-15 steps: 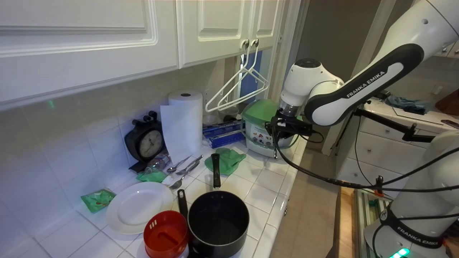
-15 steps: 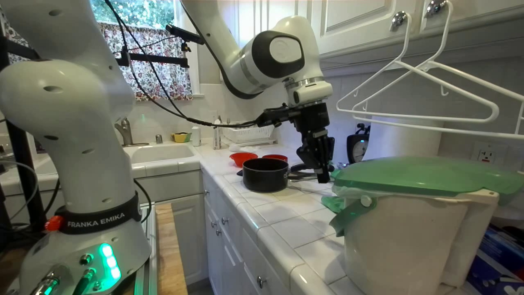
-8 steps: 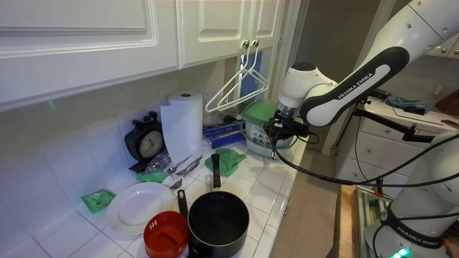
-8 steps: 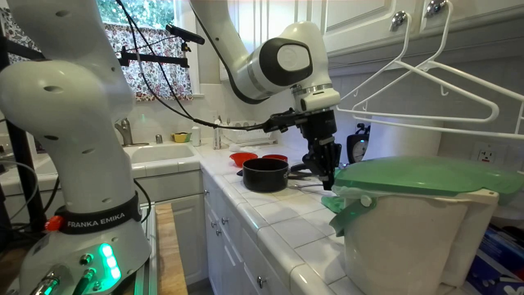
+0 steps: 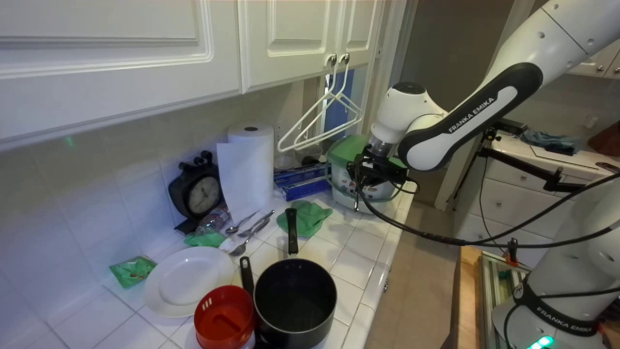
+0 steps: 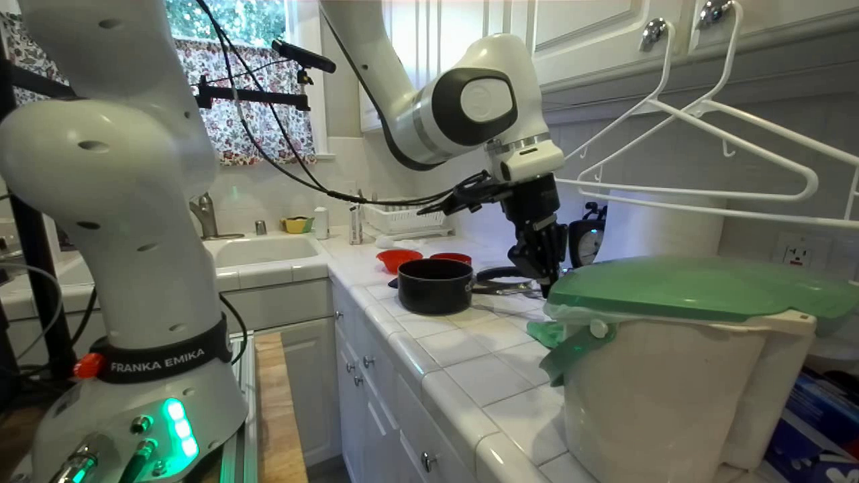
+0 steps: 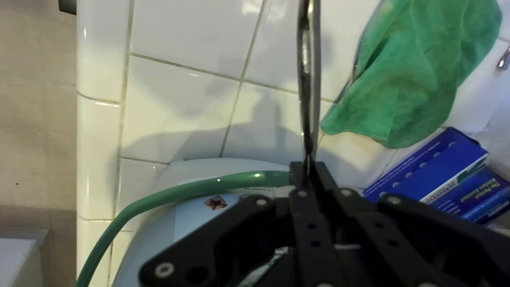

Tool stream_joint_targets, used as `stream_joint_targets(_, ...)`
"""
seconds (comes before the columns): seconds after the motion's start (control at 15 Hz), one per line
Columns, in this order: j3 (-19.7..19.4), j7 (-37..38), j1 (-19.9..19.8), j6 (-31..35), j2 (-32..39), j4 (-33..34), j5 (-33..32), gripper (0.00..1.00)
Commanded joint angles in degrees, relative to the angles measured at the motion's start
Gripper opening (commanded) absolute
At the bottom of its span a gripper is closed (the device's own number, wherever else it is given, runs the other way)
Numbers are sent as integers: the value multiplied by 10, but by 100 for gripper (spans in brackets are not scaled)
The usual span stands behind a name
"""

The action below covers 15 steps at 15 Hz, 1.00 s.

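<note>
Black two-fingered gripper (image 7: 308,171) is clamped on slim silver metal utensil (image 7: 314,75). A slip could be caused by its overhang.

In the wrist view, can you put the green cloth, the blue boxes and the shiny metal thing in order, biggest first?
By picture space filled:
1. green cloth
2. blue boxes, counted together
3. shiny metal thing in the gripper; long but thin, and looking bigger because it's close up

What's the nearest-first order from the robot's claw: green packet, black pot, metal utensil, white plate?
1. Metal utensil, held in the gripper
2. Black pot, lower middle of an exterior view
3. White plate, left of it
4. Green packet, farther left
</note>
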Motion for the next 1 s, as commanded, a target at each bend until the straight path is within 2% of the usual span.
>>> stream_joint_targets(0.0,-6,-17,14,15,12,15,26,3)
stream_joint_targets(0.67,-7,-24,17,13,-13,6,33,3)
stream_joint_targets(0.93,-3,-13,11,2,-36,1,17,3)
